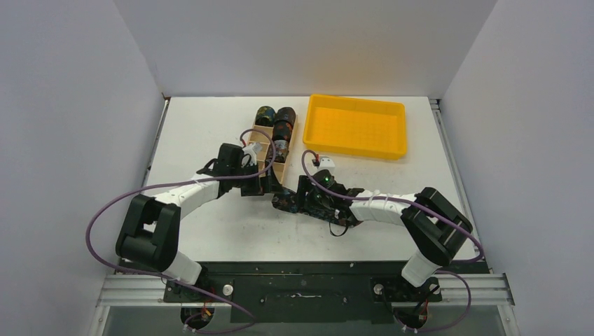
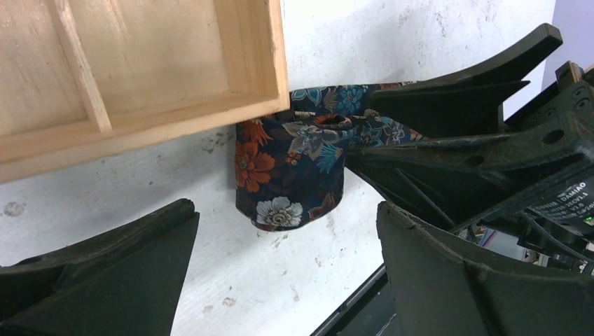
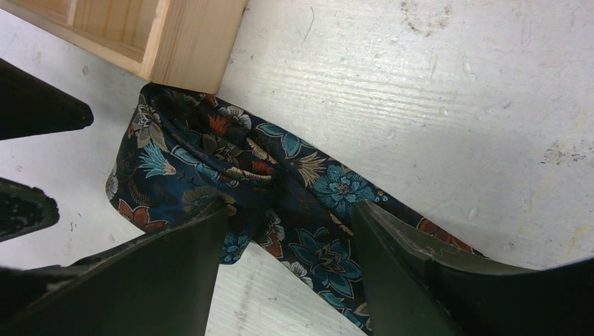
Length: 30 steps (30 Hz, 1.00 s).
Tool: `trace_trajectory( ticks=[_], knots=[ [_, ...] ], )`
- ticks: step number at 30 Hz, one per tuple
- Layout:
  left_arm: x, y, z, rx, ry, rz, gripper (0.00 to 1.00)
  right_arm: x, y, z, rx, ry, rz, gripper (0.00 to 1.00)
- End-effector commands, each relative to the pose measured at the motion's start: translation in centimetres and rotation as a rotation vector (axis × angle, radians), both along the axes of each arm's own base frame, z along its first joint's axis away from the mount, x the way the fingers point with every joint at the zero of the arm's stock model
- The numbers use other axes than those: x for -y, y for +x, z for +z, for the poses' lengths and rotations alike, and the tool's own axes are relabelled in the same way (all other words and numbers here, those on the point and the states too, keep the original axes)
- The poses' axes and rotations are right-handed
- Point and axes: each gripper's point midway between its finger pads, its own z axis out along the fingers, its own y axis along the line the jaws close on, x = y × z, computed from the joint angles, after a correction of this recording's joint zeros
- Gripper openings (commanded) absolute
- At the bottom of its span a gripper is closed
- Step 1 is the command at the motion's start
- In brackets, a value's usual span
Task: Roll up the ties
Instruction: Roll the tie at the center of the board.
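Dark cloth with blue and orange flowers lies on the white worktop [image 3: 420,84]. It is the tie [image 3: 210,154], right at the corner of the wooden box [image 3: 189,42]. One end is folded over into a loose loop. The rest runs off as a flat strip under my right hand [image 3: 291,210]. My right fingers [image 3: 175,280] sit one on each side of the fold, with a gap between them. I cannot tell if they squeeze the cloth or only touch it. My left hand [image 2: 284,210] is spread wide, close to the tie but not touching it. Seen from above, four rolled ties [image 1: 274,119] sit in the far end and down the right side of the box. A yellow tray [image 1: 357,150] sits near the box, on its right.
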Motion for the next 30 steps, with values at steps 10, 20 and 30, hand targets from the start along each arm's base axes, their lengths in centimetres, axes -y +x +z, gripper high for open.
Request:
trace_trajectory(
  ticks=[10, 20, 30],
  knots=[
    [1.7, 1.4, -1.1, -0.016, 0.025, -0.06, 1.0, 1.4, 0.0, -2.1, -0.019, -0.006, -0.023, 0.61],
    [3.5, 0.8, -2.9, -0.107, 0.009, -0.081, 0.88, 2.0, -0.6, -3.1, -0.028, -0.02, -0.016, 0.6],
    [4.6, 0.1, -3.4, -0.151, -0.071, -0.089, 0.65, 2.3, -0.8, -3.2, -0.022, -0.025, -0.012, 0.59]
  ],
)
